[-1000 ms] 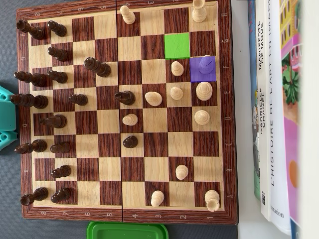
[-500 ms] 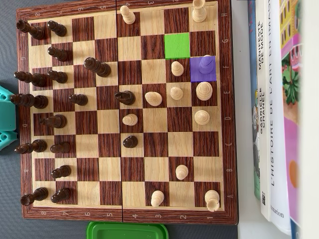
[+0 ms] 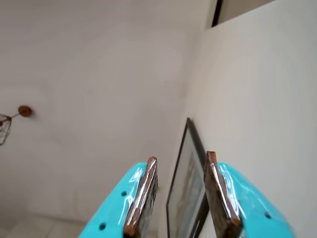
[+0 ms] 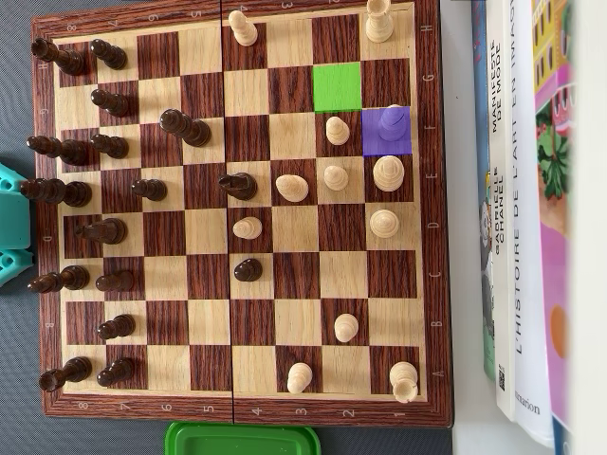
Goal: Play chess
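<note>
The wooden chessboard (image 4: 432, 284) fills the overhead view. Dark pieces (image 4: 104, 230) stand mostly along its left side, and light pieces (image 4: 384, 223) are spread over the right half. One square is marked bright green (image 4: 338, 86) and one purple (image 4: 386, 131). A dark pawn (image 4: 248, 270) and a light pawn (image 4: 248, 227) stand near the middle. Only a turquoise part of my arm (image 4: 9, 204) shows at the left edge, off the board. In the wrist view my gripper (image 3: 182, 156) points away from the board up toward the ceiling, open and empty.
Books (image 4: 517, 237) lie along the board's right side. A green container (image 4: 242, 441) sits just below the board. The wrist view shows a framed picture (image 3: 185, 198) hanging on a white wall and a lamp fitting (image 3: 24, 111) at the left.
</note>
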